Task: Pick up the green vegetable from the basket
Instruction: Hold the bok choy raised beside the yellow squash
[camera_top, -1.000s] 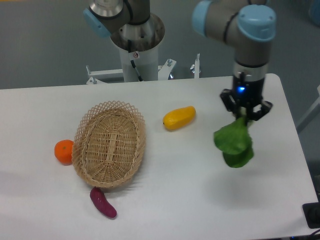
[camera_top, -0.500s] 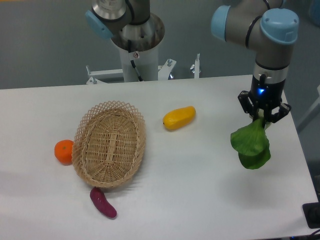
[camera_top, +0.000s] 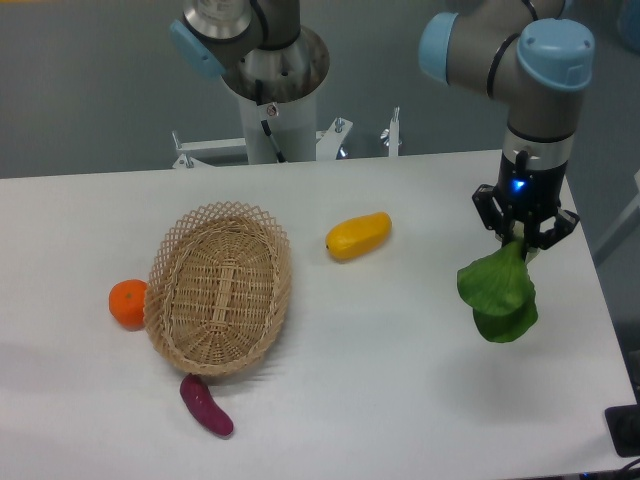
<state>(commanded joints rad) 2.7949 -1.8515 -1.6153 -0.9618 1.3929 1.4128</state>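
Camera view, fixed above the table: the white table was seen first, since it was the biggest thing. Next in size was the basket, which lay on the left part of the table with nothing in it. The robot arm was reached out over the right side of the table. The gripper was pointed down and was closed on the green vegetable, pinched at its stalk end. The leaves were hung below the fingers, up in the air, well apart from the basket. So the pick-up looked done, as far as could be judged.

A yellow fruit was laid between the basket and the arm. An orange was set touching the basket's left edge. A small purple sweet potato was laid just below the basket.

Things could go wrong from here. The vegetable was held only by a small bit at the top, so it could be dropped if the arm were moved fast and the floppy leaves were swung. It was held near the table's right edge, so it might be lost off the side if it slipped out.
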